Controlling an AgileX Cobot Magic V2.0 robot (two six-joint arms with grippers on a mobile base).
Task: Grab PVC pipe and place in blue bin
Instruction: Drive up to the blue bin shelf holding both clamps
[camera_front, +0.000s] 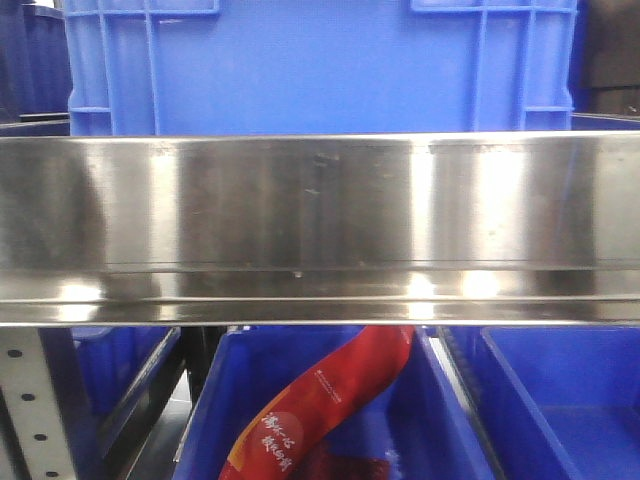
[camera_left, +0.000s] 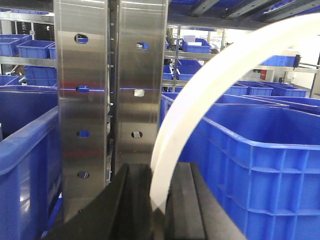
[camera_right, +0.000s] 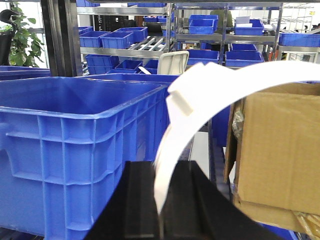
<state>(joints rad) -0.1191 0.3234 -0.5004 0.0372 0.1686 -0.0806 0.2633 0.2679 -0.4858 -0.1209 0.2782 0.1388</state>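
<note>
Left gripper (camera_left: 159, 200): closed tight on a white PVC pipe (camera_left: 200, 100), which arcs up rightward in front of a blue bin (camera_left: 260, 160). Right gripper (camera_right: 160, 200): likewise clamped on the curved pipe, blue bin left, cardboard box (camera_right: 280, 150) right.

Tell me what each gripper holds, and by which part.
Left gripper and right gripper each pinch a white PVC pipe at its lower end, between the fingers.

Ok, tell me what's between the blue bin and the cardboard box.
The white PVC pipe arcs up between the blue bin and the cardboard box, seen in the right wrist view.
</note>
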